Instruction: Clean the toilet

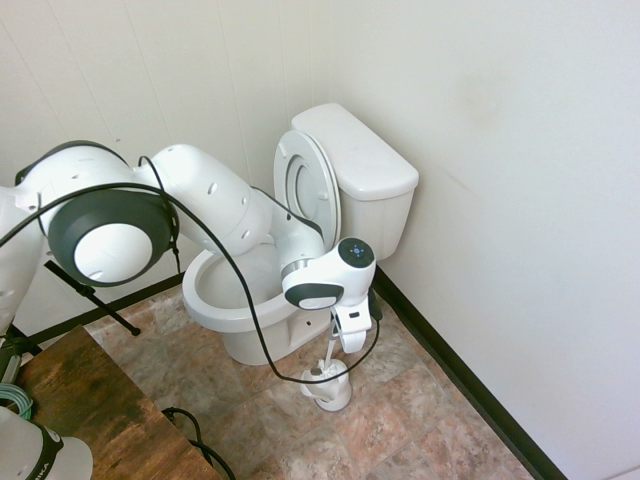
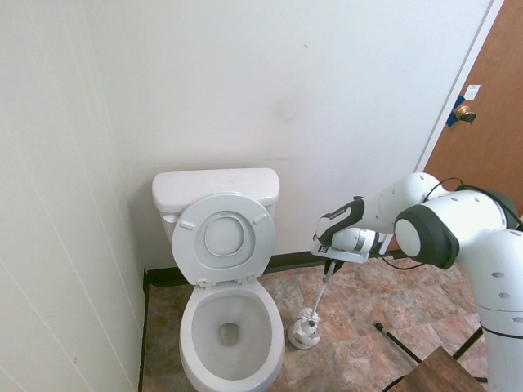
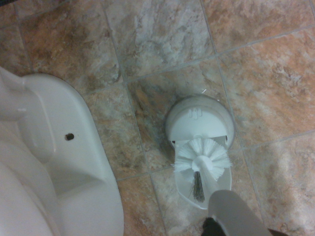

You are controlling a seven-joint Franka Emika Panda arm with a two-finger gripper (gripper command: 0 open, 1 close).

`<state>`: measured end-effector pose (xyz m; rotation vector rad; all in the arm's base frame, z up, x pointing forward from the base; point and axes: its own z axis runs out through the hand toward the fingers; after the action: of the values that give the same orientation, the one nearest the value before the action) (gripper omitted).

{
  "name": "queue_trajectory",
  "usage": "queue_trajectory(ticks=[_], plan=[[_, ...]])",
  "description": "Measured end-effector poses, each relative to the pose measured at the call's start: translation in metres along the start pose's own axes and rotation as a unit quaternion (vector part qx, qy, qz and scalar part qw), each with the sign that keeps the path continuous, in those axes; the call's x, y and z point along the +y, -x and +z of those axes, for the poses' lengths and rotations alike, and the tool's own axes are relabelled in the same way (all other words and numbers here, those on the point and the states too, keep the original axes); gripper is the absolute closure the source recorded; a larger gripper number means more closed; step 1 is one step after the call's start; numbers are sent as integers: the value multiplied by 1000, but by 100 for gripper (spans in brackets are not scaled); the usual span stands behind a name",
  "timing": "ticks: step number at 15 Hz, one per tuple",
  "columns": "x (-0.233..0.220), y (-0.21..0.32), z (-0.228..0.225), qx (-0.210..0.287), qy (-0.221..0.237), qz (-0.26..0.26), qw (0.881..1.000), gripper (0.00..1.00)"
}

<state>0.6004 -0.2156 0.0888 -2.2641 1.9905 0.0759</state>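
The gripper (image 2: 330, 266) is clamped tight on the slim white brush (image 3: 203, 162), bristles over its rounded holder (image 3: 197, 123) beside the glossy ceramic toilet (image 2: 221, 245).

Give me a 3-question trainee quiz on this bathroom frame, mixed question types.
1. True or false: the seat and lid of the large white glossy ceramic toilet stand raised against its tank.
2. Multiple choice: the white bristle toilet brush with a long handle is
A. deep in the toilet bowl
B. just over its small round white brush holder, on the tiled floor beside the toilet
C. lying on the brown wooden table
3. Fill in: the white two-finger gripper is ____ on the brush handle.

Key
1. True
2. B
3. Shut
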Motion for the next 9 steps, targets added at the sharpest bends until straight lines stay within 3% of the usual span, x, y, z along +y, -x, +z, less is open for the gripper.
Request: queue_trajectory(ticks=[9], plan=[[-46,-30,63,-4,33,26,999,100]])
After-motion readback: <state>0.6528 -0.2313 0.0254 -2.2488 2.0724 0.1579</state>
